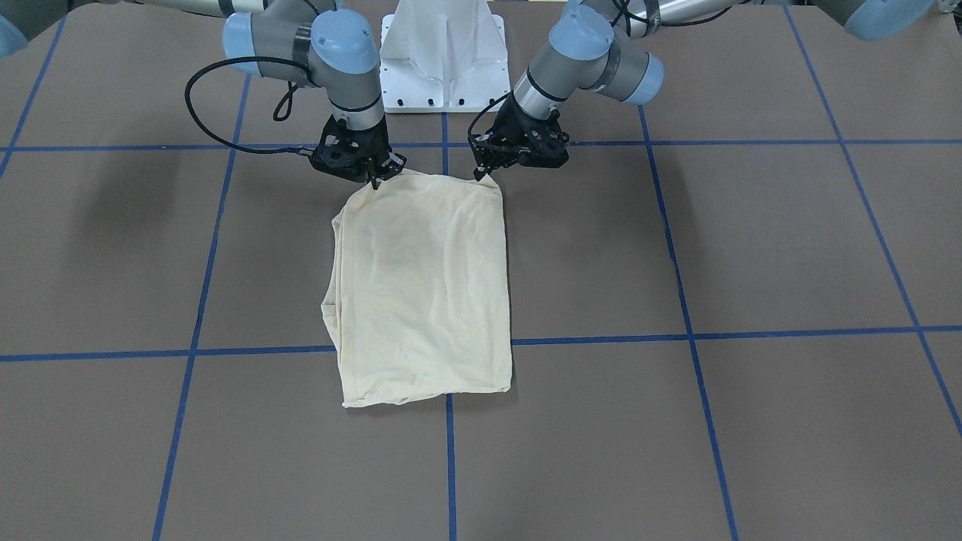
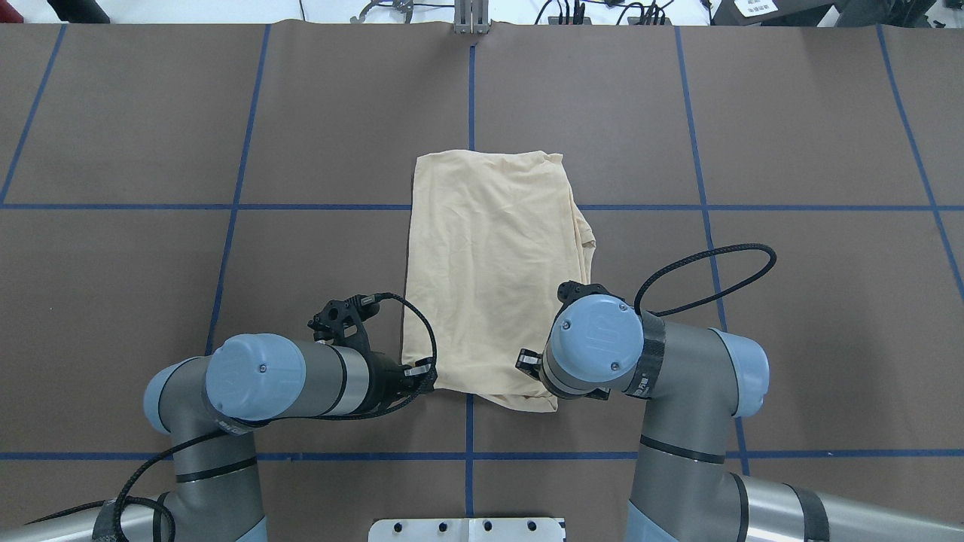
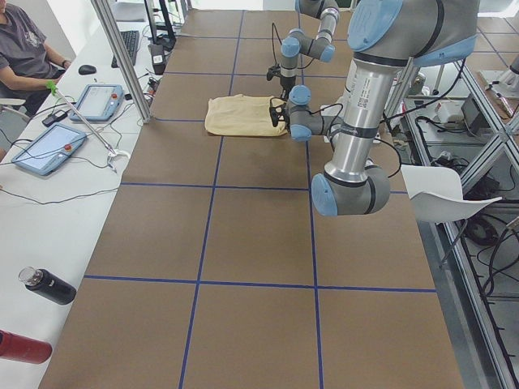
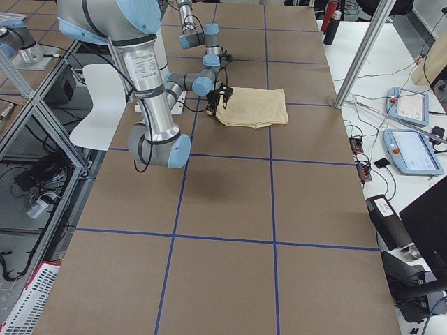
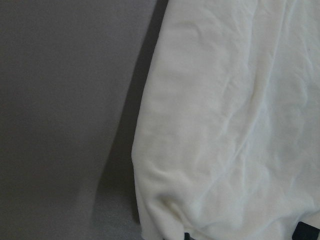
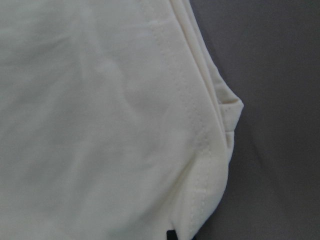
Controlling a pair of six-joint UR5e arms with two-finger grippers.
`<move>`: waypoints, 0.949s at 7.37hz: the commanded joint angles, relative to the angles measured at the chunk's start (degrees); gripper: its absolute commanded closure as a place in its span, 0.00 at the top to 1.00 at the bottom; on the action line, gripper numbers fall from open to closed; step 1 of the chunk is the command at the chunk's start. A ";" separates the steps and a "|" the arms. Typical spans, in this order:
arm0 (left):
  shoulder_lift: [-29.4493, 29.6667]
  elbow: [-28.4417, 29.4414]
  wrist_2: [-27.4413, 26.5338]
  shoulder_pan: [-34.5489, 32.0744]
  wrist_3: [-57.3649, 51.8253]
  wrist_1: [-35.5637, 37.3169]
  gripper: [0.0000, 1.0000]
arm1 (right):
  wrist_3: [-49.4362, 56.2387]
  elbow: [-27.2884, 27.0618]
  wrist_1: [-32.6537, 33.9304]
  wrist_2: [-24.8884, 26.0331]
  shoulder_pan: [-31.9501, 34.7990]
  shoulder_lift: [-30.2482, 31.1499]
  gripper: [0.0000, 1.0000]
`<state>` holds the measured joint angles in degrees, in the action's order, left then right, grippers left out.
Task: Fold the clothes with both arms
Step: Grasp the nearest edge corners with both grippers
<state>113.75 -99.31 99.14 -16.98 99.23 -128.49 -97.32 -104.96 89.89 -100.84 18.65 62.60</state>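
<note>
The clothes, one pale cream-yellow shirt (image 1: 428, 293), lie folded into a long rectangle (image 2: 489, 278) on the brown table; its print is hidden. Both grippers are at the shirt's end nearest the robot base. My left gripper (image 1: 479, 175) is pinched shut on one corner there, seen low beside the cloth's edge from overhead (image 2: 428, 382). My right gripper (image 1: 373, 180) is shut on the other corner, mostly hidden under its wrist from overhead. Both wrist views are partly filled with cloth (image 5: 225, 125) (image 6: 90, 125), and a stitched hem runs down the right wrist view.
The brown table (image 2: 791, 301) carries blue tape grid lines. The white pedestal base (image 1: 443, 60) stands just behind the grippers. Tablets (image 3: 49, 146) and bottles (image 3: 45, 285) lie on a side bench, where a seated person (image 3: 24, 49) is visible.
</note>
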 commanded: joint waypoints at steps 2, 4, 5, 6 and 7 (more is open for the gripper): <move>-0.63 -2.54 0.09 -0.24 0.00 -0.01 0.00 | 0.20 -5.24 -6.28 1.27 1.39 2.24 0.00; -0.81 -5.70 3.05 0.02 0.00 0.17 0.00 | -0.41 -6.57 -10.68 0.31 1.30 3.58 0.00; -0.72 -7.02 4.90 0.54 0.00 0.60 0.00 | -0.50 -6.92 -10.79 -2.31 1.30 3.75 0.00; -1.59 -8.08 4.92 1.07 0.00 0.61 0.00 | -0.50 -6.92 -10.79 -4.51 1.30 4.28 0.00; -1.69 -8.52 4.92 1.86 0.00 0.69 0.00 | -0.50 -7.18 -10.79 -5.06 1.22 6.28 0.00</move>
<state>112.40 -106.90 103.73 -15.97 99.23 -127.92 -97.79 -111.87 79.26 -104.39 19.94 67.11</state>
